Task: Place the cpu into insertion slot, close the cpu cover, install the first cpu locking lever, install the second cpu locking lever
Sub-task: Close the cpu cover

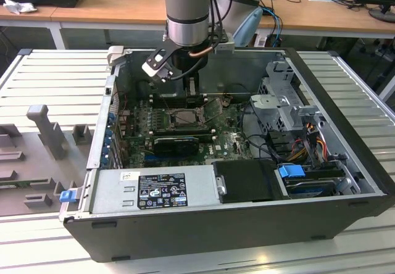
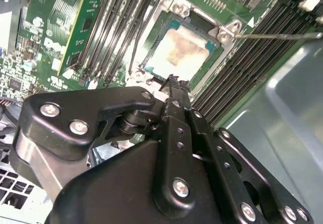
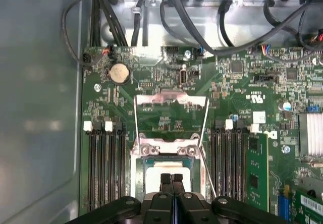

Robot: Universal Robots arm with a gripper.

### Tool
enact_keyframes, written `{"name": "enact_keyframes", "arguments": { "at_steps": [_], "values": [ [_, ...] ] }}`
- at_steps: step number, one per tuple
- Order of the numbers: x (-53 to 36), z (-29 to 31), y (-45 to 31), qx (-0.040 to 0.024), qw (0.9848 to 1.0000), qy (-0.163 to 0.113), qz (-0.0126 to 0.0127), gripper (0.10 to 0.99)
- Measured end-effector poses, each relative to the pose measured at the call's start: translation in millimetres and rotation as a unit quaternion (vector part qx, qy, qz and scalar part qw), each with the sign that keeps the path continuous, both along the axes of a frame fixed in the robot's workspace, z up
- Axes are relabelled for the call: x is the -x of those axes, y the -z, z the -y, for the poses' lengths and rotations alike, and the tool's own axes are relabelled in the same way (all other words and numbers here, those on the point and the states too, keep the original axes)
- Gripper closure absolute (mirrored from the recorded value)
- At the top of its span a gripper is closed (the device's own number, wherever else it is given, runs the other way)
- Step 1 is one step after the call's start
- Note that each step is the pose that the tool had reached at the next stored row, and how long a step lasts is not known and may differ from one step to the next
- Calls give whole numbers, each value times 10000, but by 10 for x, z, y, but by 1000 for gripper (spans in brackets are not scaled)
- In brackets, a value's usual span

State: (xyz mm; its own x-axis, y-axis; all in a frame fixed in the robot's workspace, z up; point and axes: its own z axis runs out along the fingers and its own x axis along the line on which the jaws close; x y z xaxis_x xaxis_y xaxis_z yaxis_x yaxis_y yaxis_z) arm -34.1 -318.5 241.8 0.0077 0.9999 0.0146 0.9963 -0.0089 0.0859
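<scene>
Black two-finger gripper (image 3: 171, 177), fingertips pressed together with nothing between, hangs just above the small pale silvery square cpu (image 2: 179, 52). The cpu is seated in the silver-rimmed square insertion slot (image 2: 222, 35). Thin metal-frame cpu cover (image 3: 171, 99) is swung open.

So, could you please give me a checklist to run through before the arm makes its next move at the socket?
1. cpu in the insertion slot: ok, it lies inside the rim.
2. cpu cover closed: not ok, it is flipped back open.
3. Locking levers latched: not ok, they stand free.
4. Jaws empty: ok, shut with nothing between them.
5. Jaws clear of the cpu: cannot tell, the tips are right above it.
</scene>
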Motion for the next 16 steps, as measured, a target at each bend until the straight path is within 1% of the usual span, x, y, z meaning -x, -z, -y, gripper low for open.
{"name": "enact_keyframes", "arguments": {
  "at_steps": [3,5,7,8,9,12,16],
  "values": [
    [-6,-1,-22,0,10000,0,0,980],
    [-6,-1,-93,0,10000,2,0,980],
    [-19,-1,-95,-1,10000,1,-4,980],
    [-43,-1,-96,0,10000,2,-13,980],
    [-88,-1,-96,0,10000,3,-28,980],
    [-152,0,-96,-1,10000,3,-45,980],
    [-159,-1,-108,0,10000,3,-47,980]
  ]
}}
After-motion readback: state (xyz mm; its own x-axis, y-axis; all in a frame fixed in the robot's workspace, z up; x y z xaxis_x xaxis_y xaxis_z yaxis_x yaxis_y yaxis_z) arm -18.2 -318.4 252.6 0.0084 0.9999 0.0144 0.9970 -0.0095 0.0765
